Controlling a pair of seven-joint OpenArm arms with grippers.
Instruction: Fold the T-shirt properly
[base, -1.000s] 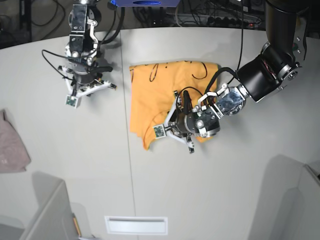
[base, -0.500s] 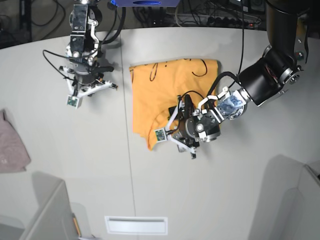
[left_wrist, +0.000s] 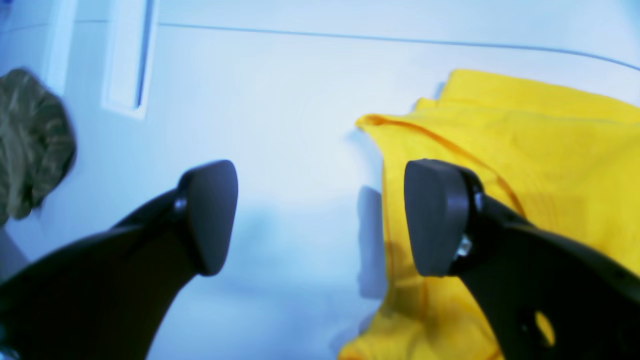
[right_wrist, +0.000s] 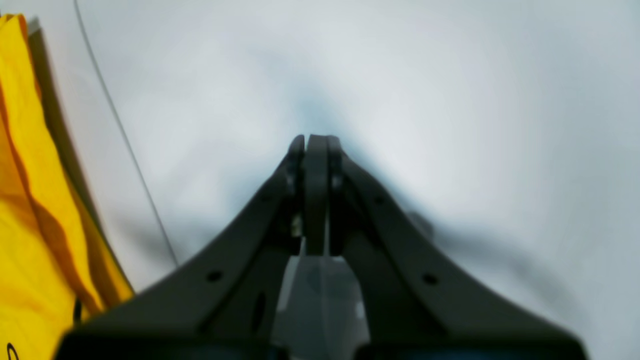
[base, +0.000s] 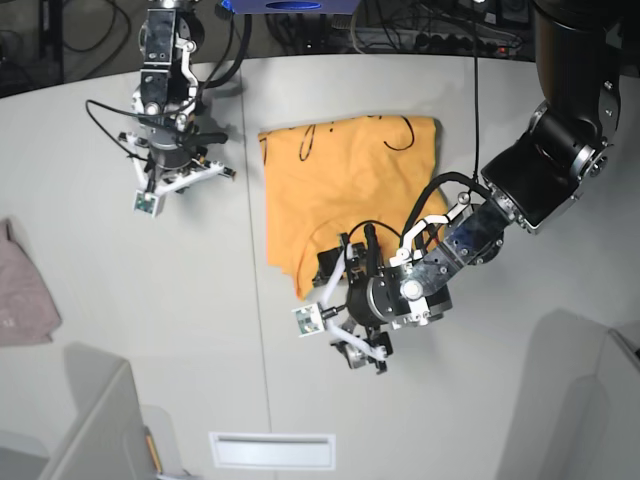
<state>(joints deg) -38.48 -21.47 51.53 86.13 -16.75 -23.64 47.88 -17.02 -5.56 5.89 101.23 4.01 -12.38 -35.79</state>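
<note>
Orange T-shirt (base: 340, 185) lay folded on worktop (base: 150, 300); your left gripper (left_wrist: 320, 217) fingers released at its 6 o'clock edge, right gripper (right_wrist: 316, 142) fingers clenched empty.

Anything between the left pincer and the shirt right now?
Nothing visible. The left pincer hangs open at the T-shirt's near edge, one finger over the fabric, the other over bare table. The pinkish cloth lies far off at the table's side.
</note>
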